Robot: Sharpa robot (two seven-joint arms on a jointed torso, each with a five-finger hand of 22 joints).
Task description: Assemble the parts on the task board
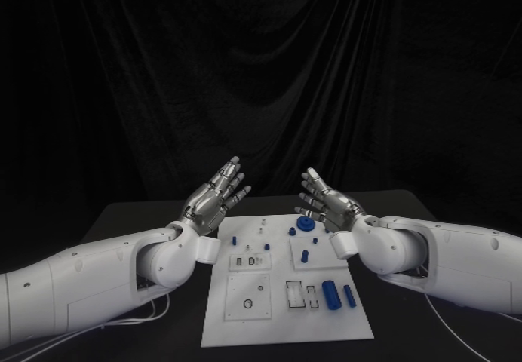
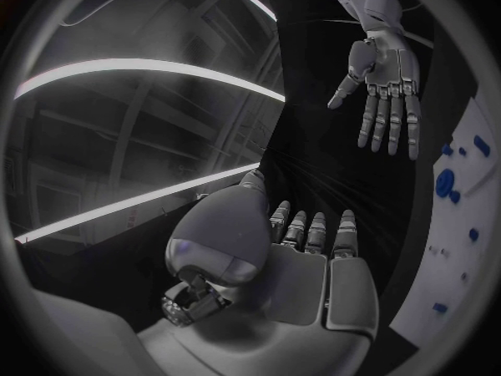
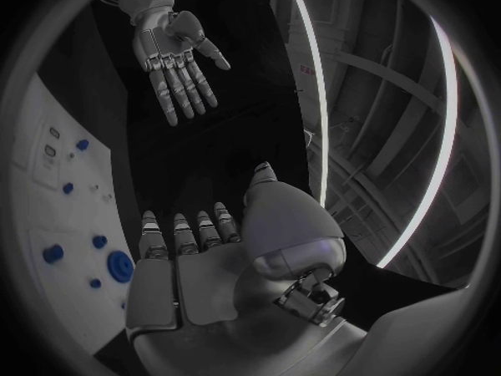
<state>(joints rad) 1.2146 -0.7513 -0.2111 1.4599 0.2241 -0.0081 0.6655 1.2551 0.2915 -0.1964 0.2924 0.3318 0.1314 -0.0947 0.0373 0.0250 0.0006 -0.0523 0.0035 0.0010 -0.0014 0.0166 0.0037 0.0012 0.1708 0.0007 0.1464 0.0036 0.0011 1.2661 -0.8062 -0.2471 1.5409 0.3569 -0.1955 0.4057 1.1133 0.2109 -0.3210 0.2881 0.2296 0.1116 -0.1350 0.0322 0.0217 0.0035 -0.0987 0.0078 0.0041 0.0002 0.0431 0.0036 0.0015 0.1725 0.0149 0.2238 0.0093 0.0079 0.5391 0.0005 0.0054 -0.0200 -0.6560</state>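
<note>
A: Where do I stand?

B: Both raised above the far end of the flat white task board (image 1: 285,317) on the black bench (image 1: 130,219). My left robot hand (image 1: 214,197) and right robot hand (image 1: 327,200) face each other, fingers spread, holding and touching nothing.

A: And the parts?

B: The small blue plastic parts (image 1: 330,292) lie on the board, untouched; a round blue knob-like part (image 1: 305,223) sits near the far edge.

A: How to start well?

B: I'd lower one hand slowly over a single part, with the other well clear
</note>
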